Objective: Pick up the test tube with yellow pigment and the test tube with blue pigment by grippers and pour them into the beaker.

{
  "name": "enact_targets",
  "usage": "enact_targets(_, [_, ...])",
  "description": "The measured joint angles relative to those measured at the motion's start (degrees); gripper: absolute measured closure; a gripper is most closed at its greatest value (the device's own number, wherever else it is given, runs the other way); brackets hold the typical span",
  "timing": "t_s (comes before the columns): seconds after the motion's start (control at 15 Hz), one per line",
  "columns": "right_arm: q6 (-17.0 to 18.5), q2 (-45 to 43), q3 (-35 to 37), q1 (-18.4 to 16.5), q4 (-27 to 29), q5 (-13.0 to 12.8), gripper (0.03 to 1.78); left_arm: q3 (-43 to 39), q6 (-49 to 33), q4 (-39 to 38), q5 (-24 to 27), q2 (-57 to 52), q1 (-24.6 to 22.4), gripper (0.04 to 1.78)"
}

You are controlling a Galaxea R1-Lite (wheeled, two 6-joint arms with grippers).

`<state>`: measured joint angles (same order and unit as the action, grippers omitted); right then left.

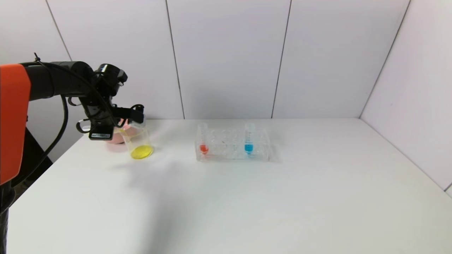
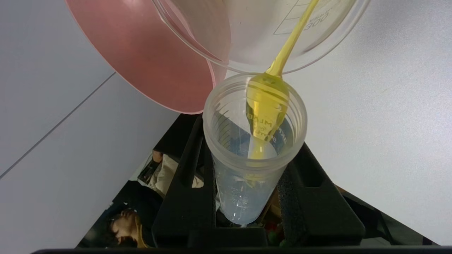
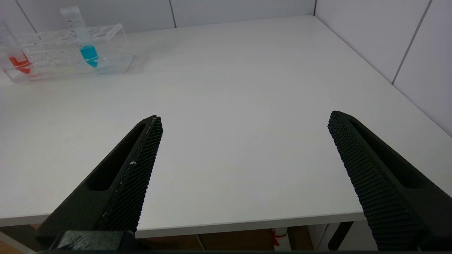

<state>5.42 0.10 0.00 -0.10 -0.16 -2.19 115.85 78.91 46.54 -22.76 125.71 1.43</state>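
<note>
A: Tube (image 2: 247, 169) is light, stiff plastic, slick-walled. My left gripper (image 2: 247, 197) is clamped on its lower body, mouth tipped over the beaker (image 1: 138, 141), a yellow stream (image 2: 291, 38) running in.

B: And the blue one?

A: Blue tube (image 1: 249, 139) stands upright in the rack (image 1: 259, 155), well apart from the beaker; a red tube (image 1: 203, 139) sits at the rack's other end. My right gripper (image 3: 243, 169) hangs wide open near the table (image 3: 247, 88) edge, holding nothing. I'd take the blue tube above the rack, firmly but gently, since it looks likely to slip.
</note>
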Motion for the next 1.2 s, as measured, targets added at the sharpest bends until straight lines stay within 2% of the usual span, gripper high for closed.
enact_targets(0.4, [0.00, 0.00, 0.00, 0.00, 0.00, 0.00, 0.10, 0.00, 0.00, -0.02, -2.56, -0.05, 0.69, 1.31])
enact_targets(1.2, [0.00, 0.00, 0.00, 0.00, 0.00, 0.02, 0.10, 0.00, 0.00, 0.04, -2.97, -0.16, 0.94, 1.31])
